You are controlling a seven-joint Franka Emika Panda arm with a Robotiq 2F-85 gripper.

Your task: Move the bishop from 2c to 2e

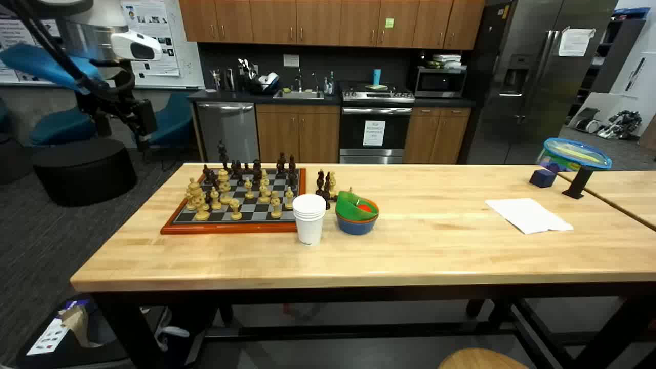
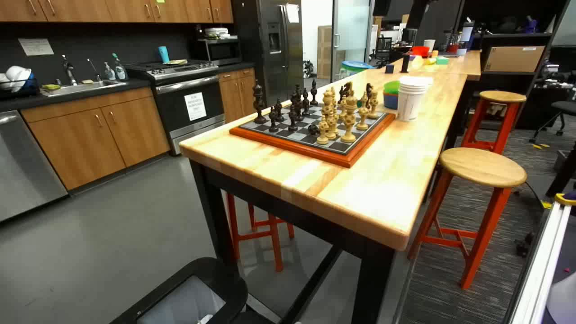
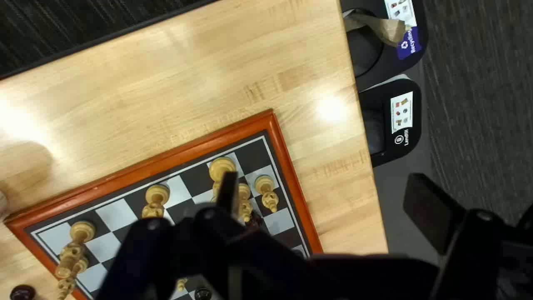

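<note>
Hanging from the arm at the upper left of an exterior view, the gripper is released and well apart from the board. In the wrist view its fingers are spread wide: one overlaps the board, the other shows against the floor past the end of the table.

Pale pieces and dark pieces stand on the board. I cannot tell which is the bishop, so its square is unclear. More pieces, dark and pale, stand on the table just beside the board.

Cups, stacked and upright, stand just beside the board's corner in both exterior views; next to them a green bowl tilts on top of a blue bowl. Farther along the table lie paper and a blue block, with a tub beyond the block.

Stools stand by the long side of the table in an exterior view, and in the wrist view two bins, marked Recycling and Landfill, are at its end. Beyond stand a stove and fridge.
</note>
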